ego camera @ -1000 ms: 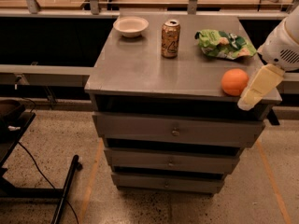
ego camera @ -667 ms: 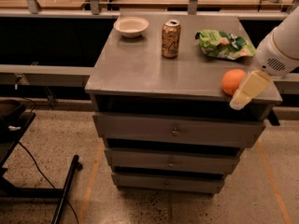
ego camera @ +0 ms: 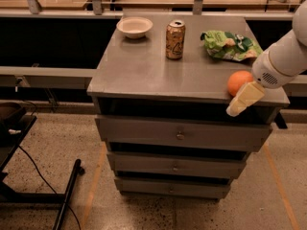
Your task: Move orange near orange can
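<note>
Approach step: my gripper (ego camera: 243,99) sits low beside the orange (ego camera: 239,82); clenched or not, I can't tell. Next I must grasp it and carry it toward the can (ego camera: 175,40).

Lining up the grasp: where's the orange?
Camera view: the orange sits at the front right corner of the cabinet top, in front of the snack bag, with the gripper at its lower right.

Matt grey metal worktop (ego camera: 144,71); glossy metal can (ego camera: 175,40); smooth-skinned orange (ego camera: 237,79); cream plastic finger of my gripper (ego camera: 236,108) just beside it, at the front edge.
</note>
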Available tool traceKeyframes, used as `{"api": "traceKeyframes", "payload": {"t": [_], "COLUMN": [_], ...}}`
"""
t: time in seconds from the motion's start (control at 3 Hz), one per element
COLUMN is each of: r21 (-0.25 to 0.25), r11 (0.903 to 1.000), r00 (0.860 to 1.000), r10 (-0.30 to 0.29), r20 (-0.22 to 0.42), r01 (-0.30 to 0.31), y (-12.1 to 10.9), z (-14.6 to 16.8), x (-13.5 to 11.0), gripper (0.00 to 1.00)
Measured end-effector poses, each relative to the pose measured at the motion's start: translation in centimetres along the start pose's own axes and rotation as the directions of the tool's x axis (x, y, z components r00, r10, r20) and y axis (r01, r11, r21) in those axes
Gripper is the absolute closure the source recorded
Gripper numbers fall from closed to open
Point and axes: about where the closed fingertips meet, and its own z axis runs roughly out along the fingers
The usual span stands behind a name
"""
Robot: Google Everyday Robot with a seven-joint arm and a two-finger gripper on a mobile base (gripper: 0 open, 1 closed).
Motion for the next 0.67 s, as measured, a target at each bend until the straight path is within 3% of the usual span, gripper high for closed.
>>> {"api": "traceKeyframes", "payload": {"t": [0.33, 0.67], "r21": [0.018, 0.05], "r11": [0.9998, 0.9987], "r00": [0.999, 0.996], "r10": [-0.001, -0.014], "r20": [0.035, 0.091], "r01": [0.0, 0.009], "y": [-0.9, -2.2], "z": [1.2, 1.0], "x": [-0.6, -1.4], "gripper": [0.18, 0.42]}}
